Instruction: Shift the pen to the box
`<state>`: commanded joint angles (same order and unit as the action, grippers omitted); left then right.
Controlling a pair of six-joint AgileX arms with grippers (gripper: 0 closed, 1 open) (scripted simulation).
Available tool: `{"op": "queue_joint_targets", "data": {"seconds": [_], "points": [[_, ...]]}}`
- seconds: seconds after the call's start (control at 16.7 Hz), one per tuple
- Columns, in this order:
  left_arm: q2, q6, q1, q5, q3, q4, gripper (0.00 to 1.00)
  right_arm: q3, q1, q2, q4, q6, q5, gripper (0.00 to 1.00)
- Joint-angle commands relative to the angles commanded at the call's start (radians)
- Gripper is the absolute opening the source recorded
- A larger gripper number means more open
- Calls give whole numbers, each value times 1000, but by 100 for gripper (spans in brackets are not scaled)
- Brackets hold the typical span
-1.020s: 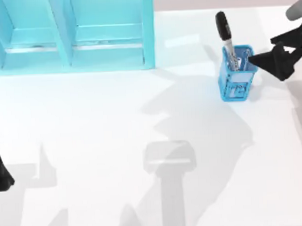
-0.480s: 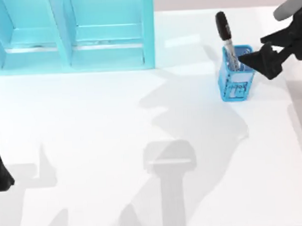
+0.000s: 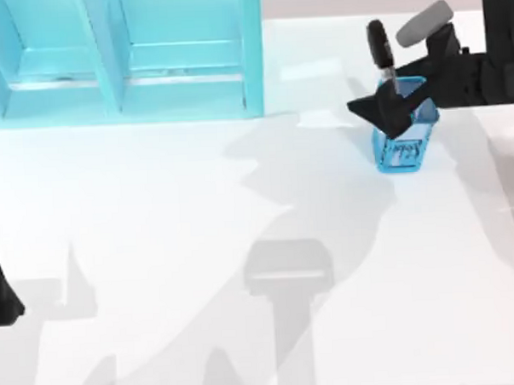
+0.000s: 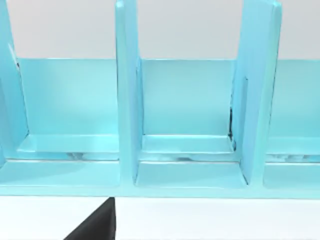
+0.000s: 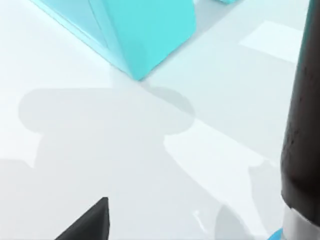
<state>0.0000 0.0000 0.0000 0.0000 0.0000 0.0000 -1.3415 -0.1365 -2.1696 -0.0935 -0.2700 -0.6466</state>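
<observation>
The pen (image 3: 378,44) stands tilted in a small blue mesh basket (image 3: 400,148) at the table's far right, its black top above the rim and its silver shaft inside. My right gripper (image 3: 379,112) is over the basket's rim, right by the shaft, and is open. In the right wrist view the pen's black part (image 5: 301,125) rises close by, with one dark finger (image 5: 87,224) well away from it. The box (image 3: 123,58) is a cyan partitioned shelf at the far left; its compartments (image 4: 187,145) face my left wrist camera. My left gripper (image 3: 0,293) is parked at the left edge, open.
A wide stretch of white table (image 3: 200,246) lies between the basket and the box, crossed by grey shadows. The box's corner (image 5: 145,35) is near in the right wrist view. The right arm's dark links (image 3: 482,63) reach in from the far right.
My right gripper has swung left, from beside the basket's right side to over its rim next to the pen. Pen, basket and left arm have not moved.
</observation>
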Motion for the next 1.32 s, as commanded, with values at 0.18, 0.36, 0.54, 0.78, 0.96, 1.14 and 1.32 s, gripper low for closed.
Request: {"op": "queue_joint_targets", "data": {"seconds": [0.18, 0.36, 0.54, 0.78, 0.96, 1.14, 1.32], "points": [[0, 0, 0, 0, 0, 0, 100, 0, 0, 0, 0, 0, 0, 100], [0, 0, 0, 0, 0, 0, 100, 0, 0, 0, 0, 0, 0, 77], [0, 0, 0, 0, 0, 0, 100, 0, 0, 0, 0, 0, 0, 55], [0, 0, 0, 0, 0, 0, 100, 0, 0, 0, 0, 0, 0, 25], [0, 0, 0, 0, 0, 0, 100, 0, 0, 0, 0, 0, 0, 2], [0, 0, 0, 0, 0, 0, 100, 0, 0, 0, 0, 0, 0, 0], [0, 0, 0, 0, 0, 0, 100, 0, 0, 0, 0, 0, 0, 0]]}}
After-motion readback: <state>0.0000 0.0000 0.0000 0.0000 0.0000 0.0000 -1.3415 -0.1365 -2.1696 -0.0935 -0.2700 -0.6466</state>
